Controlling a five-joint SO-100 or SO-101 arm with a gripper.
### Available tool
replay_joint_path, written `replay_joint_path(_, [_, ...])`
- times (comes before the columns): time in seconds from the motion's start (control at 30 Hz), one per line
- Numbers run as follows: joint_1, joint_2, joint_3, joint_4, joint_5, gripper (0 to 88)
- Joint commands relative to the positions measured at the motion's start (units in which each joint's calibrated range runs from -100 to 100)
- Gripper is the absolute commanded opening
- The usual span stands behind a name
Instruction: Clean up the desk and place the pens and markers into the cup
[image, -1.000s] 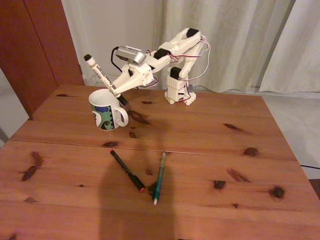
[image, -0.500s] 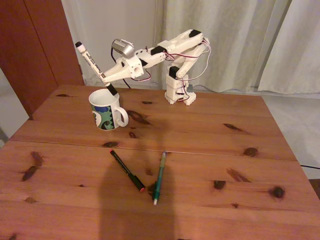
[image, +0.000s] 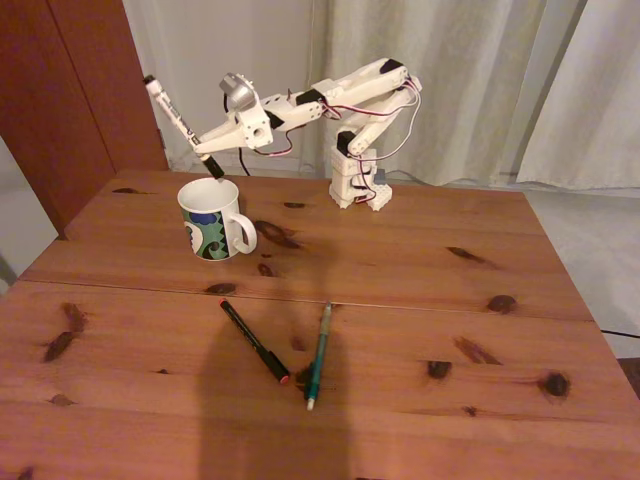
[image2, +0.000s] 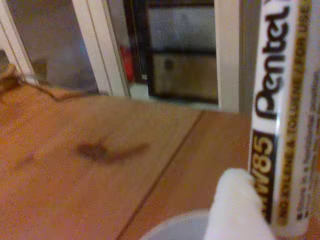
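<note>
In the fixed view my gripper (image: 198, 143) is shut on the white marker (image: 172, 112), holding it tilted in the air. The marker's black lower end hangs just above the far rim of the cup (image: 212, 222), a white mug with a green-and-blue swirl at the desk's back left. A thin black pen with a red tip (image: 255, 342) and a teal-green pen (image: 318, 352) lie side by side on the desk (image: 400, 300), towards the front. In the wrist view the marker (image2: 285, 110) stands upright against a white fingertip (image2: 234, 205), with the cup's rim (image2: 175, 227) below.
The arm's base (image: 355, 190) stands at the back middle of the desk. Curtains hang behind it and a dark wooden door (image: 70, 90) is at the left. A seam runs across the tabletop between the mug and the two pens.
The gripper has swung sideways with the marker. The marker's lower end, at the cup's rim a second ago, now hangs above it, and the marker stands steeper.
</note>
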Motion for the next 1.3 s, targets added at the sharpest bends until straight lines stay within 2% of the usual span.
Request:
replay_joint_path(0.0, [0.0,3.5,-4.1,-4.1,0.0,0.8])
replay_joint_path(0.27, [-0.4,11.9,-4.5,-14.1,0.1,0.8])
replay_joint_path(0.47, [-0.5,12.0,-3.8,-14.1,0.2,1.5])
replay_joint_path(0.63, [-0.5,9.4,-1.2,-14.1,0.3,11.2])
replay_joint_path(0.7, [-0.4,8.3,0.1,-14.1,0.3,12.4])
replay_joint_path(1.0, [-0.5,5.9,1.4,-14.1,0.3,12.3])
replay_joint_path(1.1, [-1.1,5.9,1.0,-14.0,0.3,11.2])
replay_joint_path(1.27, [-6.1,6.5,0.6,-13.9,2.3,0.0])
